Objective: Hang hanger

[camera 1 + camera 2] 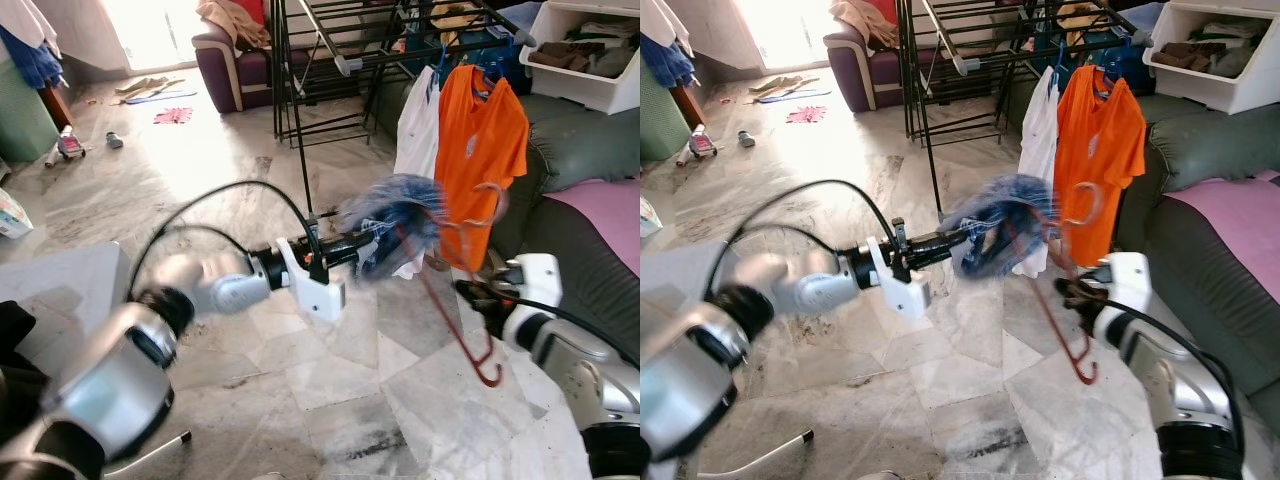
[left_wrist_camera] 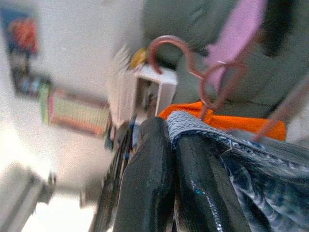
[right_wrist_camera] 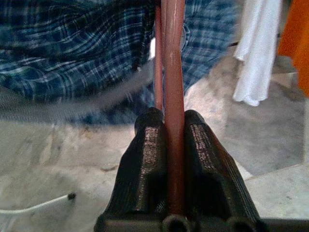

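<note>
Smooth reddish plastic hanger (image 3: 172, 96); soft blue checked cloth (image 3: 72, 43) draped beside hanger; ribbed matt black fingers (image 3: 149, 159); glossy marble floor (image 1: 330, 400).

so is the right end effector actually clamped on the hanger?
Yes, shut on it. The right end effector has both fingers pressed against the red hanger rod, with no gap.

Marble floor (image 1: 300, 400), scattered clothes (image 1: 172, 115)
</note>
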{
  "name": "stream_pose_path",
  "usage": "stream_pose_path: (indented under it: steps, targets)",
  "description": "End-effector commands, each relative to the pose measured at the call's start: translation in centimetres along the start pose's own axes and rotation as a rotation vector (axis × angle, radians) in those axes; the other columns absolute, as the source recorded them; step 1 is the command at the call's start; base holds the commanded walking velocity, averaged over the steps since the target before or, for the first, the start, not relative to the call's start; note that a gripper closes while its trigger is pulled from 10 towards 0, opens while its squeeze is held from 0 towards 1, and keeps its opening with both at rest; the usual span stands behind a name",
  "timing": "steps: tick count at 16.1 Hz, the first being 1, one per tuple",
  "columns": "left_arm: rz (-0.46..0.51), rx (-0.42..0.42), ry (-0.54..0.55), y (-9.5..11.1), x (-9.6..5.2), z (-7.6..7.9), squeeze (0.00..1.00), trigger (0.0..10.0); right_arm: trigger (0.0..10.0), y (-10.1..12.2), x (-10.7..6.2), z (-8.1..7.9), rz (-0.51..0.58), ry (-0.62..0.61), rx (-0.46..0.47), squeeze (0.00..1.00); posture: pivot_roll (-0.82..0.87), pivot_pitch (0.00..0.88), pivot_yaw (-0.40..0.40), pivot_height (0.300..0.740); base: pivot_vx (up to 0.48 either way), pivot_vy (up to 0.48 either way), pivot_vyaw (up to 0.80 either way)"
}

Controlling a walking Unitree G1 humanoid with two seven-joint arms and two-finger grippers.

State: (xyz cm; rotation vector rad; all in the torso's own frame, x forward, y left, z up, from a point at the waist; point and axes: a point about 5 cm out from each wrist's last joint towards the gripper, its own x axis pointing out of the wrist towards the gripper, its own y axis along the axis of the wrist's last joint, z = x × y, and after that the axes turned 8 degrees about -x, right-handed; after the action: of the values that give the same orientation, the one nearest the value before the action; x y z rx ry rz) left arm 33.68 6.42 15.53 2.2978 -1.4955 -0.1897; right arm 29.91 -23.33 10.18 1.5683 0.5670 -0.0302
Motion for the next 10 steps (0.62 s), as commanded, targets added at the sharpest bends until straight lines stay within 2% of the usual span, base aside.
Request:
stream_pose_path:
  steps: [1,3,6,7,8,10]
  targets:
    - [-0.009,-0.062,0.065,0.4,0.6,-0.1,0.0,10.0,10.0,0.4,0.2,-1.0,0.007,0.047,-0.002,0.0,-0.04,0.013,0.023,0.74,0.0,0.0,0.0]
    - [-0.065,-0.194,0.149,0.7,0.8,1.3,0.0,10.0,10.0,-0.8,0.0,-2.2,-0.043,0.09,0.019,0.0,-0.05,0.021,0.02,0.74,0.0,0.0,0.0]
    - [-0.046,-0.322,0.243,1.9,0.7,1.9,0.0,10.0,10.0,-3.2,-0.3,-1.7,-0.12,0.026,0.096,0.0,-0.06,0.018,0.017,0.74,0.0,0.0,0.0]
    - [-0.029,-0.36,0.235,2.6,0.6,2.2,0.0,10.0,10.0,-3.9,-0.4,-0.7,-0.141,-0.056,0.128,0.0,-0.05,0.016,0.017,0.74,0.0,0.0,0.0]
    - [-0.016,-0.387,0.16,3.0,-0.1,3.3,0.0,10.0,10.0,-3.8,-0.4,0.5,-0.127,-0.155,0.192,0.0,-0.05,0.015,0.016,0.74,0.0,0.0,0.0]
    - [-0.024,-0.398,0.055,2.9,-1.6,4.5,0.0,10.0,10.0,-3.2,-0.5,2.1,-0.097,-0.259,0.288,0.0,-0.06,0.014,0.014,0.74,0.0,0.0,0.0]
